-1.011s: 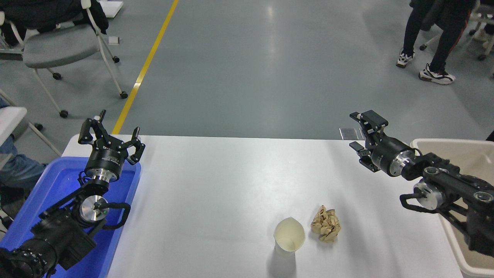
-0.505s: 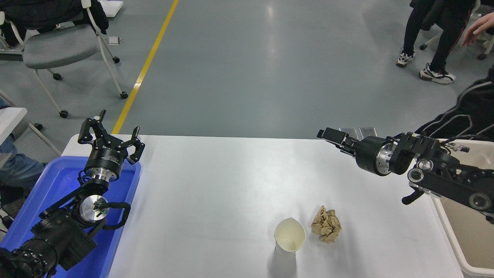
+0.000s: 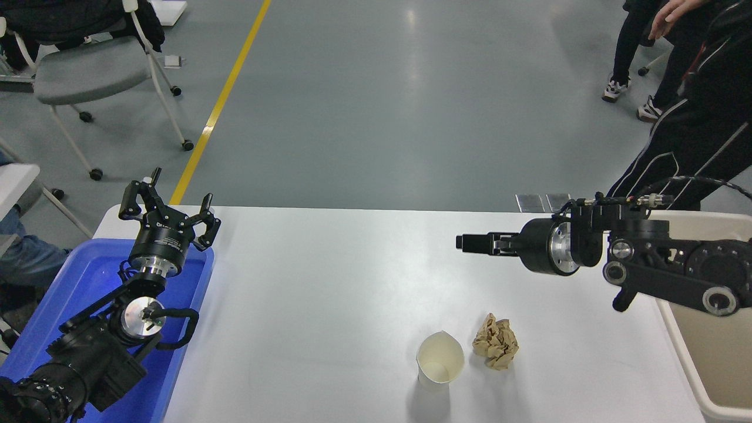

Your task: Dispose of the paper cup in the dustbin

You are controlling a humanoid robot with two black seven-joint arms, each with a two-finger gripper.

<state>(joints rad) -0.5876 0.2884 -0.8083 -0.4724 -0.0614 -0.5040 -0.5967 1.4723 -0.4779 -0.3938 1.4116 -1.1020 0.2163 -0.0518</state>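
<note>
The off-white paper cup (image 3: 440, 359) stands upright on the white table (image 3: 329, 282), near its front edge, open end up. The beige dustbin (image 3: 719, 358) is at the table's right edge, partly behind my right arm. My right gripper (image 3: 462, 241) hangs above the table, pointing left and seen edge-on. It is behind and a little right of the cup and well apart from it, and it holds nothing. My left gripper (image 3: 169, 207) is parked open and empty at the lower left.
A crumpled tan paper ball (image 3: 496, 349) lies just right of the cup. A bright blue tub (image 3: 88, 276) sits under the left arm. A person in dark clothes (image 3: 699, 123) stands close behind the dustbin. A wheeled chair (image 3: 88, 70) is at the far left.
My right arm has swung left and forward out over the table, and its gripper has turned to point slantwise down and left, edge-on. A person has stepped in behind the dustbin.
</note>
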